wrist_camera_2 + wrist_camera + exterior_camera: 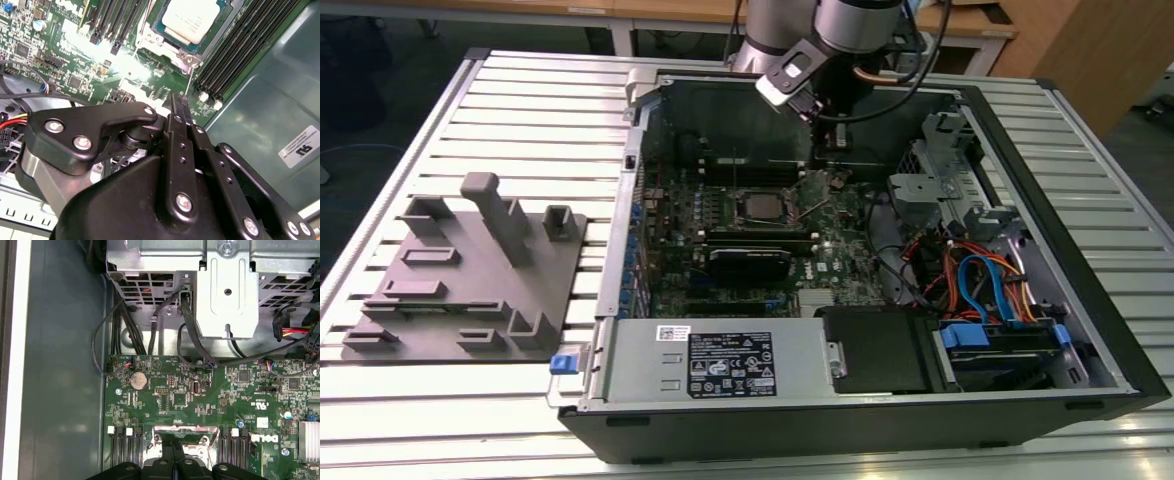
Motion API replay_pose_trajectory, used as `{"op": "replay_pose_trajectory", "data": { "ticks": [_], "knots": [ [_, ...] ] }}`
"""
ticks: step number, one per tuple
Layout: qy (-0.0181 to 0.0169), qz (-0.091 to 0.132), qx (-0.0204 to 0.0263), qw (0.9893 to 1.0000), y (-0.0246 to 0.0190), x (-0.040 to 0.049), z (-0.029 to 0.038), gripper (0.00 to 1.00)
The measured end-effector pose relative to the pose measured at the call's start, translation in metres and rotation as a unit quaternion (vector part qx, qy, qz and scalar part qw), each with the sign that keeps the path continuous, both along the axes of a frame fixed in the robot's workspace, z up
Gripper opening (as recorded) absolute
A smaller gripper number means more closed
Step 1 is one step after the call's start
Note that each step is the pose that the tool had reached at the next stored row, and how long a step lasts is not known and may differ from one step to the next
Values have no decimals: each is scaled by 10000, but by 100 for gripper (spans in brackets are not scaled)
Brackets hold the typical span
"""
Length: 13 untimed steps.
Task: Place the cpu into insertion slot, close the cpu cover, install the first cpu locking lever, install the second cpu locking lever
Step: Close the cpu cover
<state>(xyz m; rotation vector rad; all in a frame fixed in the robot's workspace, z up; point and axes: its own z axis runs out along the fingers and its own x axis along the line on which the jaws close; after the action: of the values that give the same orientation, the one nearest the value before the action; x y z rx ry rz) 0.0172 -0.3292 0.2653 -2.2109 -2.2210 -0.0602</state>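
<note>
The claw (179, 102) is clenched, tips together over the board just beside the slot (761, 205). A thin lever (190, 77) runs to the tips; I cannot tell if it is pinched. The cpu (192, 17) sits in the slot, and the cover (190, 59) looks down around it. The levers seem unfinished.
</note>
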Motion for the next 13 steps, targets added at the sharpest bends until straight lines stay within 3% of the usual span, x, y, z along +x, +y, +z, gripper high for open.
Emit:
{"op": "replay_pose_trajectory", "data": {
  "ticks": [6,13],
  "knots": [
    [9,0,1,10000,6,156,-8,10],
    [54,0,-3,10000,10,318,-46,10]
  ]
}}
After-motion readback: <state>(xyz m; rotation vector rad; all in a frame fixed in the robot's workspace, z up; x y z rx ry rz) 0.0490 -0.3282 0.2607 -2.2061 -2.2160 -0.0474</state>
